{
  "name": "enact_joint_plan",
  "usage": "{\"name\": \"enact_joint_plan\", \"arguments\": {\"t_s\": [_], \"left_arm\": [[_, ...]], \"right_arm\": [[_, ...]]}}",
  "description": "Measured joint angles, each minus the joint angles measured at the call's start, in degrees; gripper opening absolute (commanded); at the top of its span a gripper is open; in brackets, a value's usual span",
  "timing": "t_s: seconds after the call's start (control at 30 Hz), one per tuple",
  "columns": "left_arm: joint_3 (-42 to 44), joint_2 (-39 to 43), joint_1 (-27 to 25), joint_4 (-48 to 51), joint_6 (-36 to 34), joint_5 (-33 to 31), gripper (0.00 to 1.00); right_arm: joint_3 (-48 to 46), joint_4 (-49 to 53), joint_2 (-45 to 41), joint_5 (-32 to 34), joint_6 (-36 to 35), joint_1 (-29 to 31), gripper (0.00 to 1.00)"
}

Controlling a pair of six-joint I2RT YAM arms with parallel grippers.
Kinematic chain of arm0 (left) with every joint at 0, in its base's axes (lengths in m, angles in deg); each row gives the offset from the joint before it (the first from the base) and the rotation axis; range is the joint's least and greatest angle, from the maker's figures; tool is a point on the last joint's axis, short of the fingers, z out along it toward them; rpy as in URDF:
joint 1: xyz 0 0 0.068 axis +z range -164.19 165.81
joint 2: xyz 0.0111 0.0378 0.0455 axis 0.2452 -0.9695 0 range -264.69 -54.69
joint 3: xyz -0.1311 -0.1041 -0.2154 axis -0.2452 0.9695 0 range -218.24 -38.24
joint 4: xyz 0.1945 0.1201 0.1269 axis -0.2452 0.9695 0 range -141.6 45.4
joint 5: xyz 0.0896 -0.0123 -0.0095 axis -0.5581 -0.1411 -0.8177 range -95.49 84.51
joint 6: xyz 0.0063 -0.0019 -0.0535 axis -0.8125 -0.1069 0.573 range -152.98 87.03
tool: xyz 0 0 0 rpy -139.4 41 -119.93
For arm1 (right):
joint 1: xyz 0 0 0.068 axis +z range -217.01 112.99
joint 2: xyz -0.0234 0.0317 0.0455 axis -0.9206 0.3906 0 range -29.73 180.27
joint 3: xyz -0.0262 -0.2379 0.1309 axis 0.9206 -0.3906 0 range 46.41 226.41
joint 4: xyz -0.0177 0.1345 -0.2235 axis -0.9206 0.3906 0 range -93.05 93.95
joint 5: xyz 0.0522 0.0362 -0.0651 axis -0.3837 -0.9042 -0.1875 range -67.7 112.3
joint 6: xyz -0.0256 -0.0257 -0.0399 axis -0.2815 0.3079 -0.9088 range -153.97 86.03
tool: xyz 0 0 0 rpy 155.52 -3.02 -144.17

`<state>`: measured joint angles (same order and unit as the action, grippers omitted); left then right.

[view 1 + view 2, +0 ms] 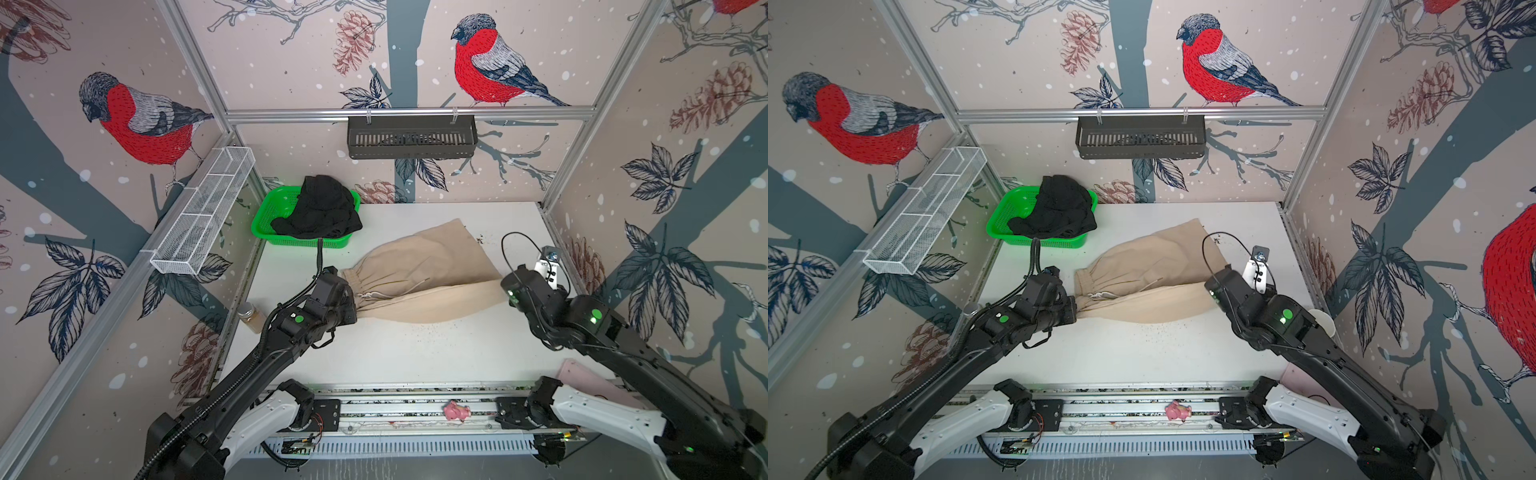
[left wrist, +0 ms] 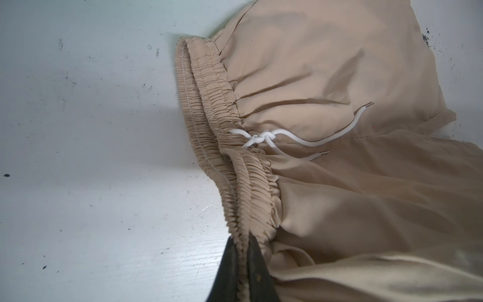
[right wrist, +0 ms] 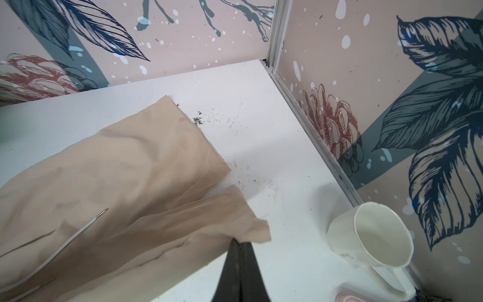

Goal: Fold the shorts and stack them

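Beige shorts (image 1: 419,270): spread mid-table (image 1: 415,361), waistband (image 2: 209,130) at the left end, both legs running right, white drawstring (image 2: 287,138) knotted on top. Bare table lies open on their near side, and their far leg's hem stops short of the back wall. Left hand (image 2: 244,240): pressed together, pinching the near end of the waistband. Right hand (image 3: 240,244): pressed together, pinching the near leg's hem corner. Black shorts (image 1: 320,212): heaped in the green basket (image 1: 270,216), beyond the beige shorts' waistband end. White mug (image 3: 371,235): past their hem end, by the side wall. Small jar (image 1: 249,316): off their waistband end, at the table edge. Dark specks scattered around the hems.
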<state>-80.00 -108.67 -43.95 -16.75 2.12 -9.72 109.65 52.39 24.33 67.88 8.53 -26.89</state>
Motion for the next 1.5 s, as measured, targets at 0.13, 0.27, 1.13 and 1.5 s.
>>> {"name": "enact_joint_plan", "arguments": {"t_s": [0.13,0.27,1.13,1.5], "left_arm": [[-1.86,-2.47,1.57,-0.22,0.63,1.95,0.00],[-5.81,-5.66,5.18,0.83,-0.09,3.04,0.00],[-6.43,6.80,7.19,10.58,-3.50,4.66,0.00],[-0.44,6.54,7.19,6.45,-0.74,3.63,0.00]], "right_arm": [[1.05,-12.57,5.70,-9.27,-14.91,-11.21,0.01],[7.10,-21.31,14.32,-12.87,-26.43,-14.32,0.01],[5.66,-10.93,-5.27,-0.98,-25.75,0.02,0.18],[-20.37,-8.98,-7.76,-31.10,-10.19,-11.96,0.52]]}}
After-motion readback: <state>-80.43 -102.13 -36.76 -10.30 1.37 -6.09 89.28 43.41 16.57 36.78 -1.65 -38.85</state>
